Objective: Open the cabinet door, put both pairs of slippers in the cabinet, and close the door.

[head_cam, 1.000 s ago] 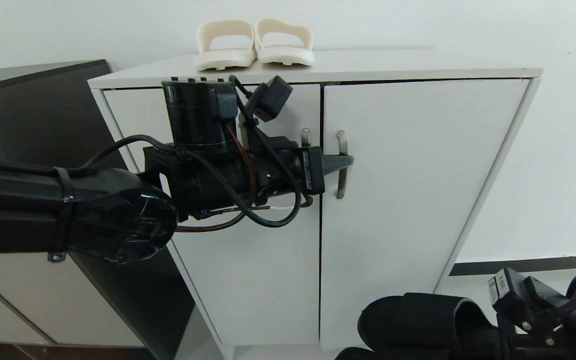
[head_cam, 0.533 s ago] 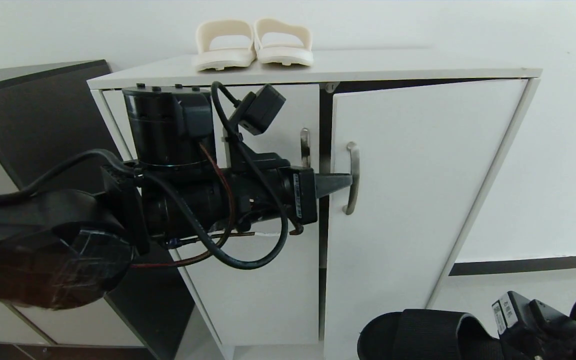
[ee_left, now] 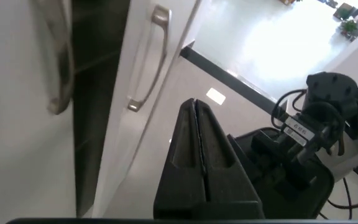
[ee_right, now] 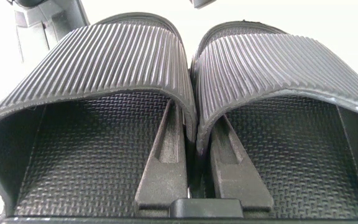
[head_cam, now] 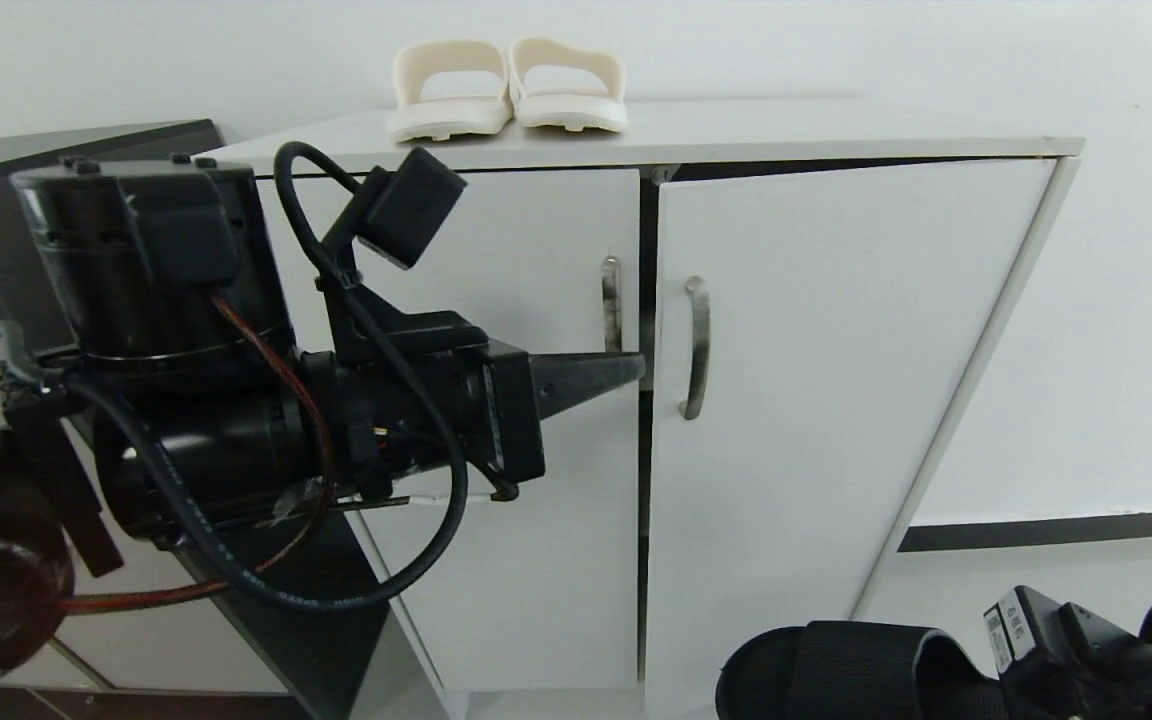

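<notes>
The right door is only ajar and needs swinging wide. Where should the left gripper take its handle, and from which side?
Take the right door's handle at mid-span: the upright bar bows clear of the door, leaving finger room behind. Come from the front, fingers either side. The left gripper sits shut beside it, so probably open it first.

You've got one slipper pair (head_cam: 508,88) on the cabinet (head_cam: 836,135) top, left of middle. Your left gripper (head_cam: 628,368) sits in front of the gap between left door (head_cam: 536,560) and right door (head_cam: 836,400). The second slipper pair (head_cam: 836,660) is low at front right, on your right gripper (ee_right: 194,118).
</notes>
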Controlling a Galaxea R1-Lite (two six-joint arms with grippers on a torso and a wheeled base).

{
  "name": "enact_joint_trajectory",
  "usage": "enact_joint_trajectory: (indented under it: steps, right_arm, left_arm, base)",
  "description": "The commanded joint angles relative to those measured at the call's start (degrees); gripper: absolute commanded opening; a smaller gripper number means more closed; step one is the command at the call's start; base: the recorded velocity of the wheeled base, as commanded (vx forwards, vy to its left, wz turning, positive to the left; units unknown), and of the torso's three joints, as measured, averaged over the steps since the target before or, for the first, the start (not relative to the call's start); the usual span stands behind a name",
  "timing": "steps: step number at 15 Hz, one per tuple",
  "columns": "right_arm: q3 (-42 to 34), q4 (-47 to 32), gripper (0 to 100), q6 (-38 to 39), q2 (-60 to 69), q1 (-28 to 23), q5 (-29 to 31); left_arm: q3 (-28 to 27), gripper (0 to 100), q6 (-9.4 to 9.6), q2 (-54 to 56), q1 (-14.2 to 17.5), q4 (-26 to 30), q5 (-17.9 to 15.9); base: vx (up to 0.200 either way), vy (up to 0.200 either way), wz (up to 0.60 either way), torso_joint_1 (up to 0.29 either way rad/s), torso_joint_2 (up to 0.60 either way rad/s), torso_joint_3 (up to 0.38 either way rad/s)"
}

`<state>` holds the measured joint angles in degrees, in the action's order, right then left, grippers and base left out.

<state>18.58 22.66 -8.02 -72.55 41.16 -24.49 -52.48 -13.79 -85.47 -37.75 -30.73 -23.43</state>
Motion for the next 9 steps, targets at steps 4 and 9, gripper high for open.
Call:
enact_joint_trajectory:
  steps: [4,9]
  right_arm:
    - [-0.03,0.01,0,-0.06,0.21,0.07,-0.03]
    - [-0.21,-0.07,0,-0.86,0.21,0.07,-0.12]
  left_arm:
    - [-7.37,0,-0.27,-4.8,2.51,0.06,0.14]
    - [-13.0,0,-1.24,-9.37,3.13,0.32,0.14]
  base:
    - [0.0,0.0,0.0,0.0,0.0,0.0]
    - [0.0,0.0,0.0,0.0,0.0,0.0]
